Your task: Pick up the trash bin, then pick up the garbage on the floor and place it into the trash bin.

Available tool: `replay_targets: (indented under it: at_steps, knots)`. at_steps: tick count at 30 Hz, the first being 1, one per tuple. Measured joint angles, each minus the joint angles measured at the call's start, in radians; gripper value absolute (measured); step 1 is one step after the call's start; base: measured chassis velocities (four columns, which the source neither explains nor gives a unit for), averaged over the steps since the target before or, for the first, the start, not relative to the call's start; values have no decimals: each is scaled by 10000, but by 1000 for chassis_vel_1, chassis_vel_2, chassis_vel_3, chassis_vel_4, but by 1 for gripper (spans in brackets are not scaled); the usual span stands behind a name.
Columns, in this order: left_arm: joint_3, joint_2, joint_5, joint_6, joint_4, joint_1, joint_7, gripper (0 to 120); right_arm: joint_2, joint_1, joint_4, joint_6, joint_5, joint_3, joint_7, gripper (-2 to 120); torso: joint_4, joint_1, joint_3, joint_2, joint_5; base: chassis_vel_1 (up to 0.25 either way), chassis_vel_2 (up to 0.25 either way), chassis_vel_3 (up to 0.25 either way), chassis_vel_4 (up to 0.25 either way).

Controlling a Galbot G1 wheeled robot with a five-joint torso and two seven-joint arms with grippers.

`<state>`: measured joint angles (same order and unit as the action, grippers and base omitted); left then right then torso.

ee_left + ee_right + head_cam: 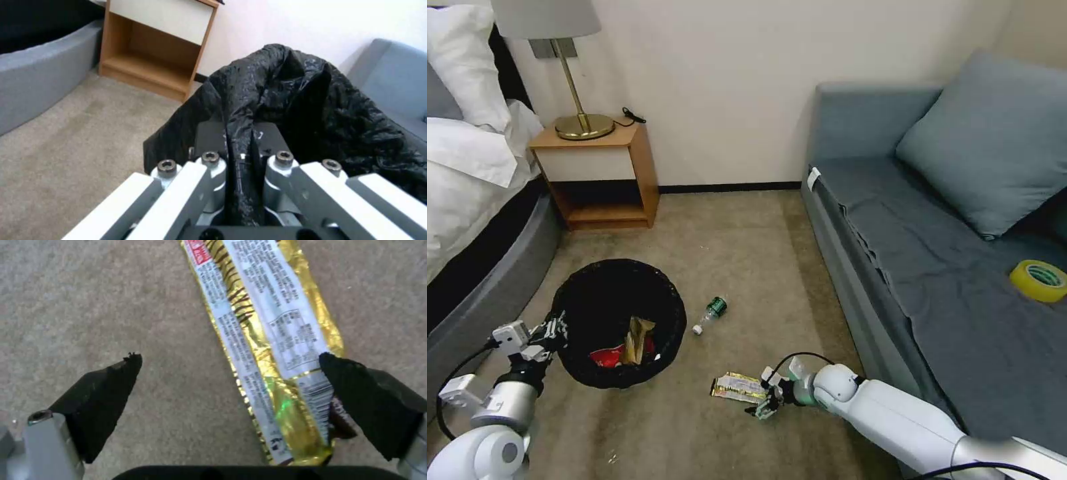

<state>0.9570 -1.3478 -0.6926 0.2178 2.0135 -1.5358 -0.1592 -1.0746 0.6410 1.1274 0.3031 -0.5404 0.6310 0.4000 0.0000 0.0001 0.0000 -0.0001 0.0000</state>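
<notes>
Right pincer (227, 373) wide open, empty, low over the snack wrapper (267, 340) on the carpet, one finger on its edge: flat foil may slip out; left pincer (554, 331) clamped on trash bin (620, 320) rim, bottle (710, 313) beside it.

Even soft indoor light, faint shadows — wrist views slightly blurred

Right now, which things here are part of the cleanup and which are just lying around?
Job: trash bin with red carton and brown paper inside; snack wrapper; bottle.
Lying about: tape roll, lamp, nightstand, sofa.
</notes>
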Motion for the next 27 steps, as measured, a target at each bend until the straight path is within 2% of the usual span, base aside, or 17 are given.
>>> replay_targets:
  at_steps: [13,21,27]
  knots:
    - [27,-5,20,-68,-60,1,-63,6,-98,114,-19,-194,134,-450,-265,100,0,-1,0,0,1,0,0,0,0]
    - [6,-42,42,-100,-92,21,-101,6,-555,10,-826,-407,377,-511,-145,100,2,-1,0,0,3,0,0,0,0]
    - [66,9,40,-114,-136,30,-145,6,-561,119,-1006,-547,455,-472,11,100,0,-1,0,0,1,0,0,0,0]
